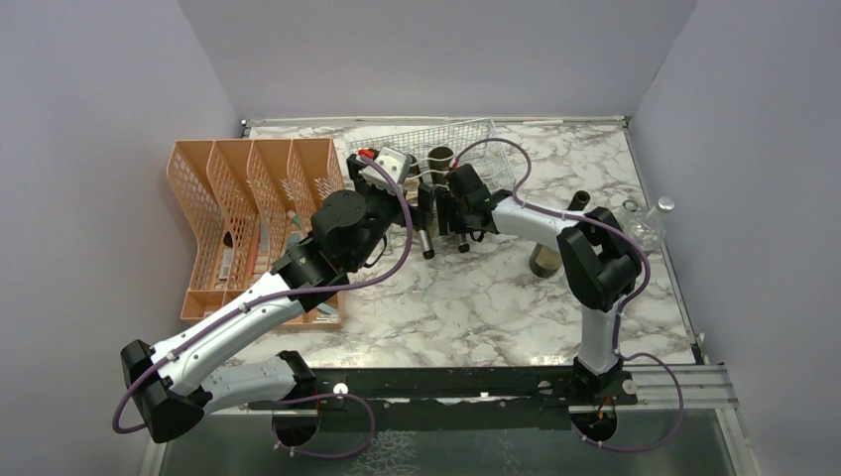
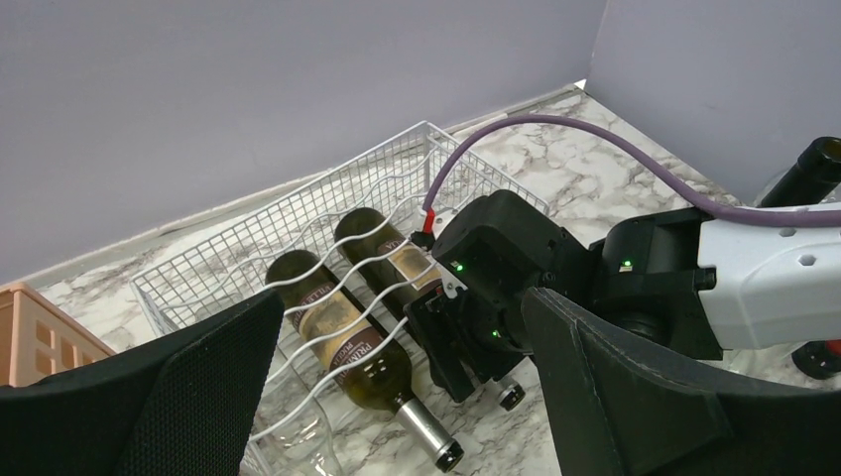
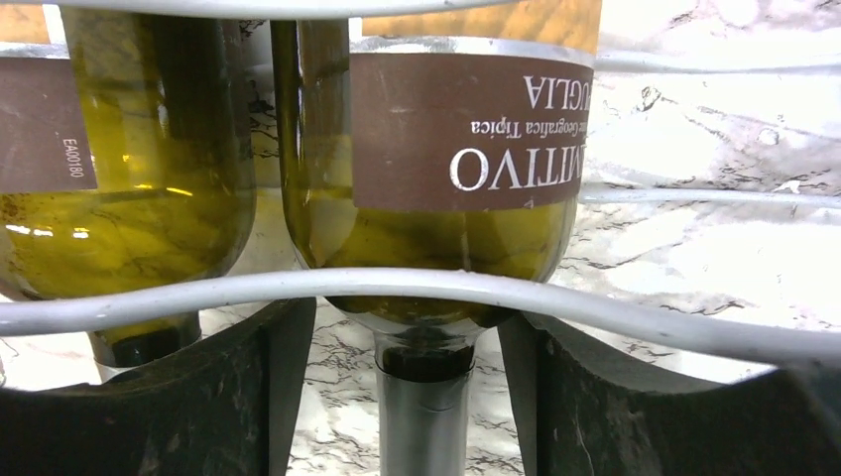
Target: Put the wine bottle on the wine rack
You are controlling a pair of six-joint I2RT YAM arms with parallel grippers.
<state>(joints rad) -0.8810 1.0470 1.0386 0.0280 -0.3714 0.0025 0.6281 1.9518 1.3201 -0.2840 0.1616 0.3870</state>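
Wine rack: we count one white thin-wire grid wine rack (image 1: 476, 134) with wavy cradle wires. It sits at 12 o'clock on the white marble-patterned table (image 1: 446, 307) in the top view.
Bottles in the rack: two green glass bottles with brown labels lie side by side, their necks pointing toward 6 o'clock and out past the front wire.
Wine bottle: the wine bottle (image 3: 456, 129) is the 3 o'clock one of the pair. Its body lies in a cradle under the wavy wire.
Neighbour bottle (image 3: 129, 149): it lies just beside the wine bottle, on its 9 o'clock side.
Right gripper (image 3: 407, 337): its two black fingers stand either side of the wine bottle's neck. A gap shows on both sides, so they are parted and not clamping.
Left gripper (image 2: 402, 307): its two black fingers are spread wide with nothing held. It hangs by the rack's 8 o'clock corner.
Organiser: one orange plastic mesh file organiser (image 1: 233, 213) with four slots sits at 9 o'clock.
Standing bottles: two clear glass bottles are upright at 3 o'clock. A dark bottle top (image 1: 580, 201) and a dark base show beside the right arm; we cannot tell whether they are one bottle or two.
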